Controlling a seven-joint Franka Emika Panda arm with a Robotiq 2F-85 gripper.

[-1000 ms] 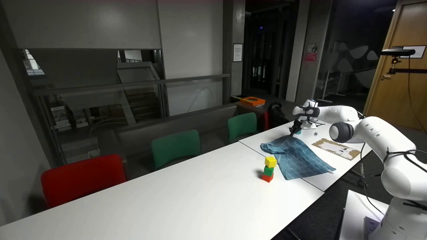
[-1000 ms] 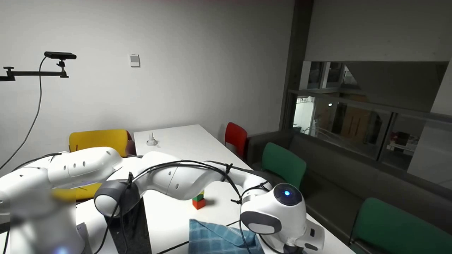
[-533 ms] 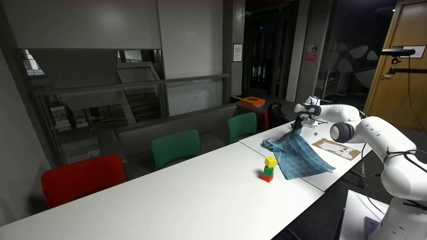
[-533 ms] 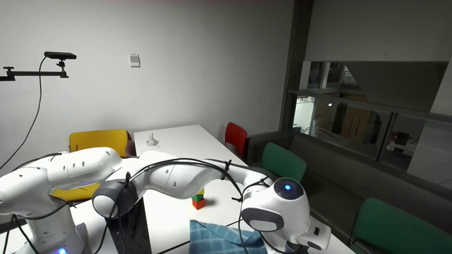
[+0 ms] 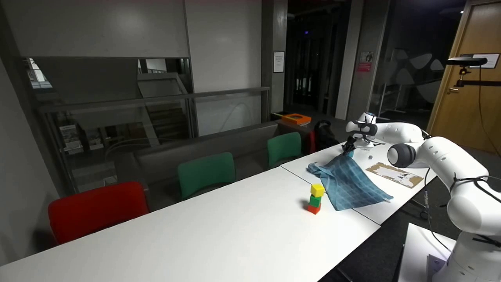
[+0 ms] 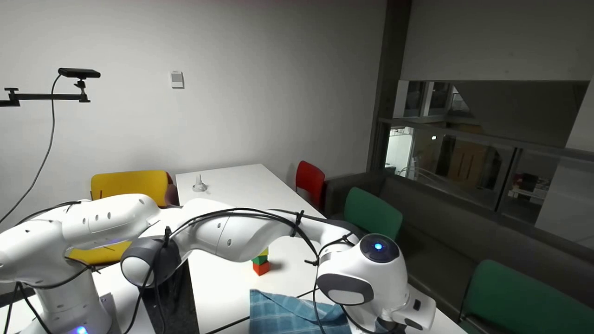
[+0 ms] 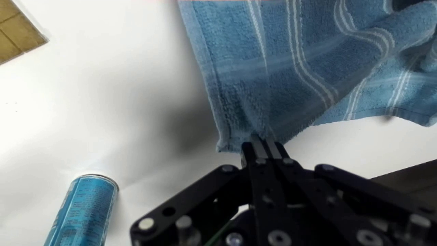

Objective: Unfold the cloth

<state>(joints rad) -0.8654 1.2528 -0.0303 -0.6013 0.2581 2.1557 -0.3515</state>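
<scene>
The blue checked cloth point(image 5: 350, 186) lies spread on the white table, with its far corner drawn up to the gripper. Its left part is rumpled and folded over. In an exterior view only part of the cloth point(image 6: 283, 313) shows, cut off by the lower frame edge. In the wrist view the cloth point(image 7: 239, 65) hangs from the fingertips, a shadow on the table beside it. My gripper point(image 7: 263, 139) is shut on the cloth close to a corner. In an exterior view the gripper point(image 5: 346, 150) is slightly above the table; its tips are hidden in an exterior view.
A blue can point(image 7: 85, 208) stands close beside the gripper. A stack of yellow, green and red blocks point(image 5: 314, 200) stands near the cloth's near edge. A brown-edged white board point(image 5: 394, 175) and a small grey object point(image 5: 370, 157) lie beside the cloth. Green chairs point(image 5: 284, 149) line the table.
Over the last second my gripper has risen slightly and moved a little away, lifting the cloth's corner. The cloth's rumpled left part has shifted slightly. The last half second shows almost no motion.
</scene>
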